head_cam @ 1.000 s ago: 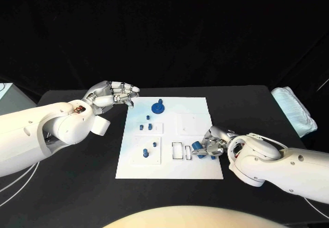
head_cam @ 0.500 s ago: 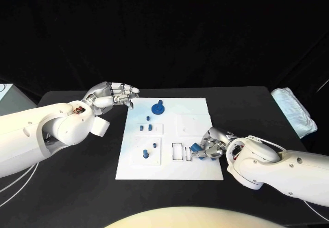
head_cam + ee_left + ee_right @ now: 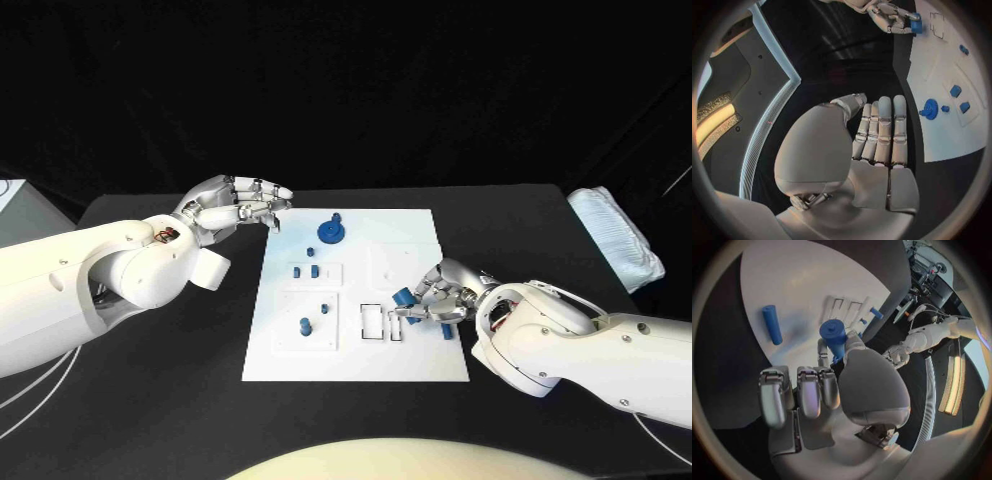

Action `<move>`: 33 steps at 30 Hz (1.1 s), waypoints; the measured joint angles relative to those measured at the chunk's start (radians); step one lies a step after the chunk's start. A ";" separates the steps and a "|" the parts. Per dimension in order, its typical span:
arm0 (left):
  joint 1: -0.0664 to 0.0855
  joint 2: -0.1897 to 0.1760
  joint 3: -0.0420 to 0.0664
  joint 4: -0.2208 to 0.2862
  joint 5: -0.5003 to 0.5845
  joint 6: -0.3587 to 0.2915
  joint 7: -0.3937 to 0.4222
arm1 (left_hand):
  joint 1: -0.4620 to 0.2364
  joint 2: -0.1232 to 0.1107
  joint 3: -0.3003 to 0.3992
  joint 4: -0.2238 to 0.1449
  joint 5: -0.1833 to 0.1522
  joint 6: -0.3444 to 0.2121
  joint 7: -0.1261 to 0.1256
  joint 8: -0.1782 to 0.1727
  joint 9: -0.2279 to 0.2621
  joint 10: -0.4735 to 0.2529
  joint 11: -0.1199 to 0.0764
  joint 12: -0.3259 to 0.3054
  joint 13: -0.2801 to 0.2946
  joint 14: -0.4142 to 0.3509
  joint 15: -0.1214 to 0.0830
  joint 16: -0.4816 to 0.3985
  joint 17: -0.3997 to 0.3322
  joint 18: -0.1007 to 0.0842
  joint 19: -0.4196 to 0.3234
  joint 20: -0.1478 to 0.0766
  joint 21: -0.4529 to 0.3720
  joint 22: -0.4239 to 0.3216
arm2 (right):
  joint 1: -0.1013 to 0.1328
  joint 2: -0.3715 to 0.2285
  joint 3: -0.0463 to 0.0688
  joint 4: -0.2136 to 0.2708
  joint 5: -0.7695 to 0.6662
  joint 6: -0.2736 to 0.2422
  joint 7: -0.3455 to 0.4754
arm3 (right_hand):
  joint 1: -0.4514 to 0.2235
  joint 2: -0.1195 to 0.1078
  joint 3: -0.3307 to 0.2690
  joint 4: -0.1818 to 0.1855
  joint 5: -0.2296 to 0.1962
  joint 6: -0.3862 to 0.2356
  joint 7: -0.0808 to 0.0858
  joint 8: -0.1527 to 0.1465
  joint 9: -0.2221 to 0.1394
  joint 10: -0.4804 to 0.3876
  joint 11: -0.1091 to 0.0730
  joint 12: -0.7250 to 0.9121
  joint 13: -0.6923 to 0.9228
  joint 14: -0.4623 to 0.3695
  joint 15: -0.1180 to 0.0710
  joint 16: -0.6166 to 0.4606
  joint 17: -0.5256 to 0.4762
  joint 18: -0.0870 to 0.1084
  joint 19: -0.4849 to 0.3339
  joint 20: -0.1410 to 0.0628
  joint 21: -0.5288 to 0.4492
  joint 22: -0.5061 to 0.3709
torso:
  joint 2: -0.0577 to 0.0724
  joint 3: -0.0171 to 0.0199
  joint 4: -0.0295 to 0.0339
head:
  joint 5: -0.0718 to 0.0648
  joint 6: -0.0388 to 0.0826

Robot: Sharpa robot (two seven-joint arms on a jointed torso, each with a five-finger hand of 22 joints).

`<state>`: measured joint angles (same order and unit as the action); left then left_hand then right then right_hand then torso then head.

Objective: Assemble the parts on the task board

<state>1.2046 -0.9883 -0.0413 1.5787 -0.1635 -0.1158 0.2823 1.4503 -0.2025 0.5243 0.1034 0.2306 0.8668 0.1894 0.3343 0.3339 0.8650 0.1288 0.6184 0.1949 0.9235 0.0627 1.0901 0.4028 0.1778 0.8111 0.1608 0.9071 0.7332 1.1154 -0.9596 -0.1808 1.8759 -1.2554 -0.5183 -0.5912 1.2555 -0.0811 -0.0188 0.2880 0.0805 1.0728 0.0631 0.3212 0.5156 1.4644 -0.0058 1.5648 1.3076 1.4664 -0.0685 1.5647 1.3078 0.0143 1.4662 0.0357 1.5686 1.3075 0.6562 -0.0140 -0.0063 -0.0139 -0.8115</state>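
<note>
With our right hand (image 3: pixel 437 297) fingers pinching the small blue cylindrical peg (image 3: pixel 834 335), we should keep it upright and lower it squarely into the flat white task board (image 3: pixel 411 225), left hand (image 3: pixel 238 205) fingers curled, empty.

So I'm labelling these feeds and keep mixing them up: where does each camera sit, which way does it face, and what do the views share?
Head view: on the robot's head, looking down at the task board; both arms enter, with the left hand and the right hand.
Left wrist view: behind the left hand, facing the board's edge.
Right wrist view: behind the right hand, which holds a blue part over the board.
Shared: the board and that held part show in all three.
</note>
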 measured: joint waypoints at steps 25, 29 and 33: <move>0.000 0.003 0.000 -0.002 0.000 0.005 -0.003 | 0.000 0.000 0.000 0.000 0.000 0.000 0.000 0.000 0.000 0.000 0.000 0.000 -0.001 0.000 0.000 0.000 0.000 0.000 0.000 0.000 0.000 -0.001 | -0.016 0.116 -0.004 -0.041 0.115 0.048 -0.010 | -0.070 0.017 -0.017 0.003 -0.003 0.004 -0.004 0.014 -0.004 0.000 0.000 0.000 0.000 0.000 0.000 0.000 0.000 0.000 0.000 0.000 0.000 0.001 | 0.003 0.0015 -0.0002 | 0.008 -0.004; 0.000 0.003 0.000 -0.002 0.000 0.005 -0.004 | 0.000 0.000 0.000 0.000 0.000 0.000 0.000 0.000 0.000 0.000 0.000 0.000 -0.001 0.000 0.000 0.000 0.000 0.000 0.000 0.000 0.000 -0.001 | -0.016 0.123 -0.003 -0.049 0.107 0.048 -0.014 | -0.076 0.014 -0.017 0.003 -0.003 0.005 -0.005 0.016 -0.002 0.000 0.000 0.000 0.000 0.000 0.000 0.000 0.000 0.000 0.000 0.000 0.000 0.001 | 0.004 0.0018 -0.0007 | 0.009 -0.006; 0.000 0.002 0.000 -0.002 0.000 0.006 -0.005 | 0.000 0.000 -0.003 0.003 0.000 0.000 0.000 0.000 0.000 0.000 0.000 0.000 -0.001 0.000 0.000 0.000 0.000 0.000 0.000 0.000 0.000 -0.001 | -0.015 0.128 -0.002 -0.057 0.095 0.046 -0.017 | -0.081 0.019 -0.017 0.003 -0.003 0.005 -0.005 0.016 -0.002 0.000 0.000 0.000 0.000 0.000 0.000 0.000 0.000 0.000 0.000 0.000 0.000 0.001 | 0.004 0.0018 -0.0007 | 0.010 -0.006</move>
<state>1.2046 -0.9861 -0.0413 1.5771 -0.1636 -0.1101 0.2772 1.4503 -0.2025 0.5215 0.1062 0.2306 0.8668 0.1894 0.3343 0.3341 0.8650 0.1287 0.6184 0.1939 0.9235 0.0627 1.0901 0.4028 0.1778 0.8111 0.1608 0.9072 0.7323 1.1004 -0.8316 -0.1830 1.8189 -1.1609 -0.4722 -0.6078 1.1747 -0.0623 -0.0360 0.2910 0.0772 1.0782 0.0578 0.3371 0.5131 1.4644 -0.0057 1.5648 1.3074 1.4664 -0.0684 1.5646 1.3076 0.0143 1.4662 0.0359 1.5686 1.3081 0.6598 -0.0122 -0.0070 -0.0040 -0.8179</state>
